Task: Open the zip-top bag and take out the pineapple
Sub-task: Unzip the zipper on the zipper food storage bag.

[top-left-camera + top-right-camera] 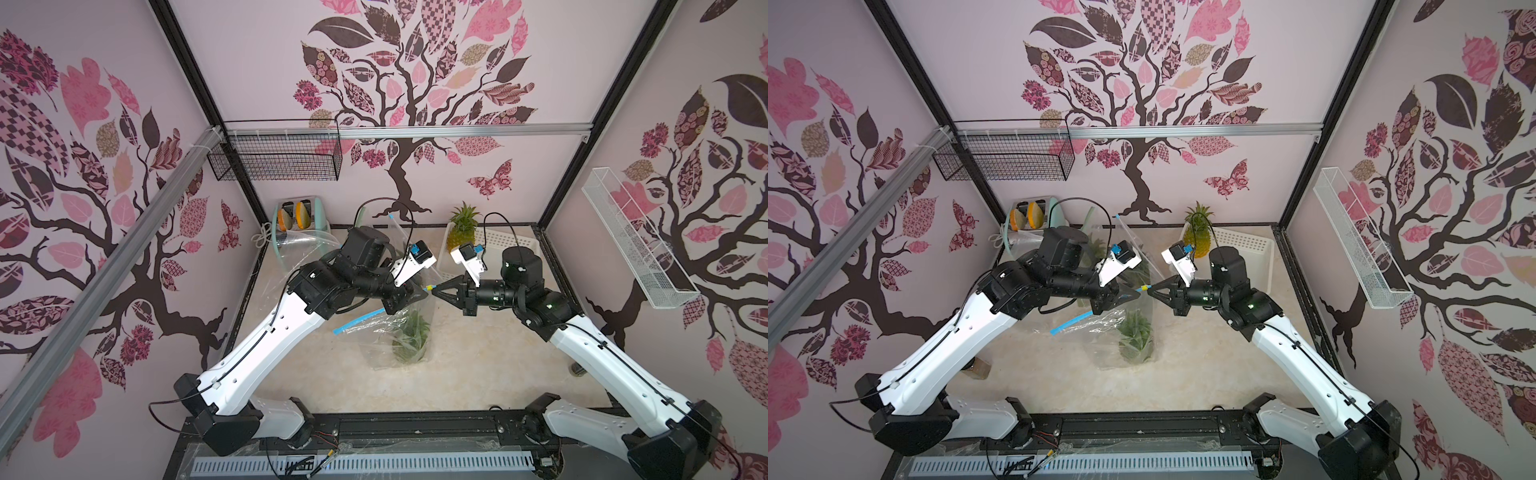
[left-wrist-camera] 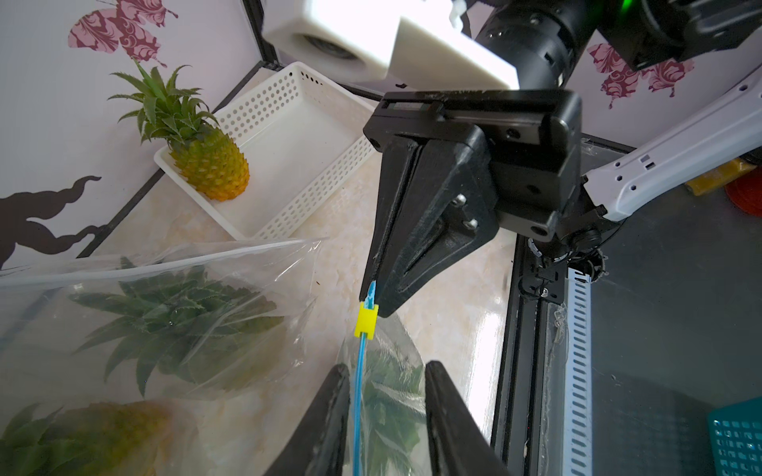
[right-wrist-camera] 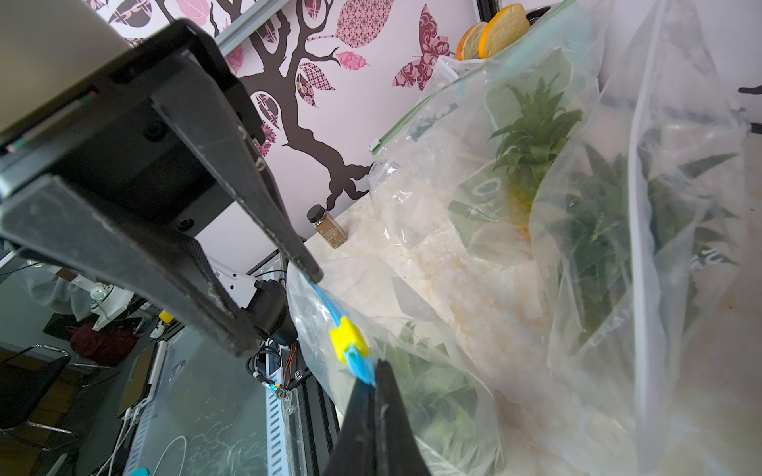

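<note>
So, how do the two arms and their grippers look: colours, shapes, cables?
Both arms are alike. The left arm and right arm have white shells over black joints, with a thin black cable running along each. The left gripper and right gripper are black with wedge-shaped fingers tapering to narrow tips. Each wrist carries a white camera block with a blue part.

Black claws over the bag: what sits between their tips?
A yellow slider on the blue zip strip, shown in the left wrist view between the open left gripper and the shut right gripper.
</note>
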Controlling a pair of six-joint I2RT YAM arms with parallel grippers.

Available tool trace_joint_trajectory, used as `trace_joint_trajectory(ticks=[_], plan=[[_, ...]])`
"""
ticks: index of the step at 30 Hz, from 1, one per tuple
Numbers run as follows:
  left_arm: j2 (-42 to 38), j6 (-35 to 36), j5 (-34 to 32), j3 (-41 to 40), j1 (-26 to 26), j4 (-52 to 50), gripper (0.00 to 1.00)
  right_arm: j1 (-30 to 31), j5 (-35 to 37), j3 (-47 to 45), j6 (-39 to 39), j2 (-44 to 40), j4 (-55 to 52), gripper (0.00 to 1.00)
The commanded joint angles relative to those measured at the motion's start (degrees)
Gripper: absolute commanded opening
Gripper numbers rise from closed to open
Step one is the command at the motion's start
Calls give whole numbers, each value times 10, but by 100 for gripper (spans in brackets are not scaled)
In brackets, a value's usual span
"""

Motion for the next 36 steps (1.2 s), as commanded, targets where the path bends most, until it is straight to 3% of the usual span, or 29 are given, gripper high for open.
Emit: trace_joint_trajectory(ticks=[1, 17, 36], plan=[[-5, -2, -4, -3, 2, 16, 34, 3, 0, 11, 8, -2, 19, 0], [-27, -4, -14, -47, 12, 65, 32, 3, -6, 9, 25, -1, 41, 0], [11, -1, 48, -33, 14, 71, 32, 3, -11, 10, 27, 4, 46, 0]])
